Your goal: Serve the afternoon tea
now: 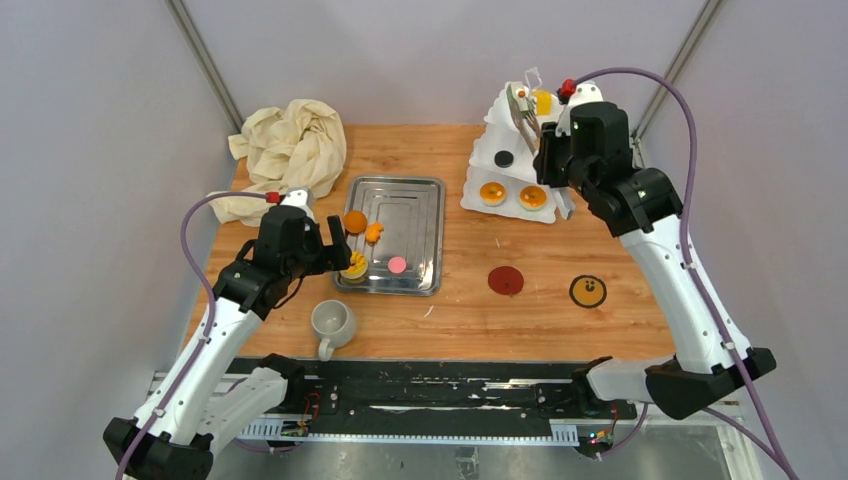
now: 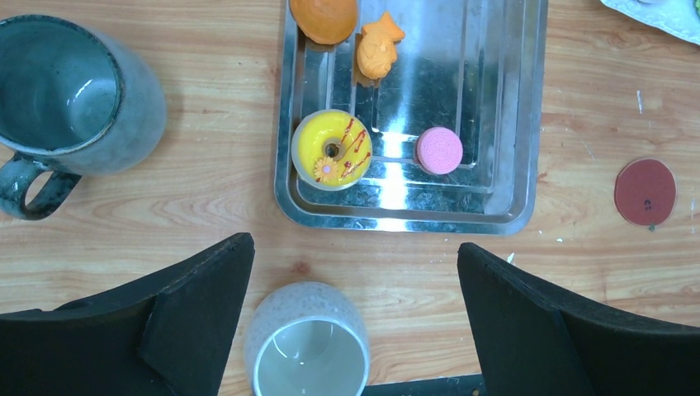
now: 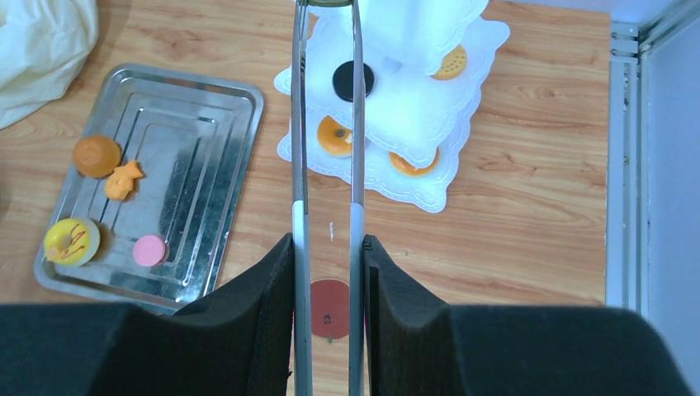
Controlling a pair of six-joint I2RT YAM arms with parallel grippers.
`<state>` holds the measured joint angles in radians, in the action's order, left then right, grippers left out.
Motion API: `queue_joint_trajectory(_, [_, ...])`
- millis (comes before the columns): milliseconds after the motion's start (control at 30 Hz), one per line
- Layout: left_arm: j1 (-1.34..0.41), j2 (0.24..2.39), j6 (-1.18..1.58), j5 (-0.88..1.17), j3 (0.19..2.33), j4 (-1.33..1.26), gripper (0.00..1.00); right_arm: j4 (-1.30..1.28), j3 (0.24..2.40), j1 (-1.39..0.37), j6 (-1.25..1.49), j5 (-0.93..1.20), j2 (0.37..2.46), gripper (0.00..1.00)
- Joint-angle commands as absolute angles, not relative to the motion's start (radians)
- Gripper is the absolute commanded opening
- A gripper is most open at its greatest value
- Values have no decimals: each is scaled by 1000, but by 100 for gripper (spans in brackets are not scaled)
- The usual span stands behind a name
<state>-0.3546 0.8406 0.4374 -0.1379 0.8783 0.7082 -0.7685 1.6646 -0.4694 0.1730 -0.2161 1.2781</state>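
Cakes are split: yellow ring cake (image 2: 333, 148), pink one (image 2: 438, 150) & two orange pcs (image 2: 378, 45) lie in steel tray (image 2: 285, 165), mid worktop (image 1: 460, 300). Black cake (image 3: 353, 80) & orange tarts (image 3: 334, 136) sit on white stand (image 3: 404, 99), far right. Left tool (image 2: 353, 252) gapes fully wide, nothing in it, over tray's left edge, behind off-white mug (image 2: 307, 346); grey mug (image 2: 62, 91) stands near tray. Right tool (image 3: 328, 243) is clamped on metal tongs (image 3: 299, 165), which reach up twd stand's top tier.
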Motion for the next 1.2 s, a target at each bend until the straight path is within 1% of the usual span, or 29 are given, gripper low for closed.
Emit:
queue_joint_trajectory(0, [-345,839,430,-129,895,682,98,-777,1744,-417,144,-156,1336,3])
queue_joint_trajectory(333, [-345,827,419,-141,891,694,98,-756,1768,-368,163,-141,1427,5])
queue_joint_trajectory(467, [-345,828,414,-145,891,696,98,-732,1744,-350,173,-141,1433,8])
queue_joint_trajectory(533, [-344,827,413,-145,890,696,98,-730,1739,-347,176,-139,1437,14])
queue_joint_trajectory(633, [-345,826,414,-146,886,693,98,-728,1732,-344,178,-137,1441,27])
queue_joint_trajectory(700, [-345,828,416,-144,884,690,98,-728,1733,-340,178,-134,1446,31])
queue_joint_trajectory(1033, [-344,827,416,-146,887,691,98,-726,1737,-331,177,-118,1448,40])
queue_joint_trajectory(1167, [-345,827,416,-146,887,691,98,-728,1739,-332,183,-101,1416,41])
